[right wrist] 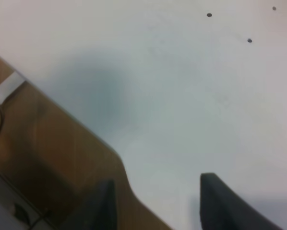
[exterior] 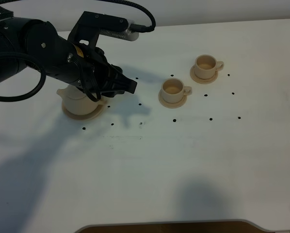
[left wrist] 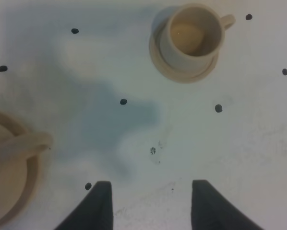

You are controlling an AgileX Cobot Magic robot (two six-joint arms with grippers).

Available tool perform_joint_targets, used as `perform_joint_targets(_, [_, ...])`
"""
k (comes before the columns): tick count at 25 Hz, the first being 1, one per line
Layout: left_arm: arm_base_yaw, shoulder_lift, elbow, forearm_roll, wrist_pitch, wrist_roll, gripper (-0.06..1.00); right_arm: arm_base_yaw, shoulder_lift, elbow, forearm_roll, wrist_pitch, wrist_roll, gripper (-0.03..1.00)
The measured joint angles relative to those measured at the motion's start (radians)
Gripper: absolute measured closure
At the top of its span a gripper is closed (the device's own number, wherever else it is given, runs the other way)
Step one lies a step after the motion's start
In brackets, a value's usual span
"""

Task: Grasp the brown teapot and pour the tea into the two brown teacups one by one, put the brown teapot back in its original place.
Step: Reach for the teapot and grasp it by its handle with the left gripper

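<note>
Brown teapot (exterior: 78,101) sits on its wide saucer (exterior: 84,115), seemingly upright though my left arm (exterior: 38,46) hides its top. My left pincer (left wrist: 150,184) hangs beside it, jaws apart, empty. My right pincer (right wrist: 158,181) also gapes.

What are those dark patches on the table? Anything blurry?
Exterior high view: broad soft shadows on the white table. Left wrist view: a grey shadow between teapot and teacup. Right wrist view: all slightly blurred, the right gripper most.
</note>
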Motion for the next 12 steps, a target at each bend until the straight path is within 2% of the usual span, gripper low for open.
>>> perform_joint_targets(2, [0.0,0.0,0.0,0.0,-0.002,0.0,0.54,-0.069,-0.014,0.0,0.004,0.0,0.0,0.57])
perform_joint_targets(7, [0.0,0.0,0.0,0.0,-0.01,0.002,0.54,-0.323,-0.079,0.001,0.007,0.0,-0.001,0.57])
perform_joint_targets(12, [0.0,0.0,0.0,0.001,-0.015,0.019,0.54,-0.531,-0.142,0.002,0.01,0.0,-0.001,0.57])
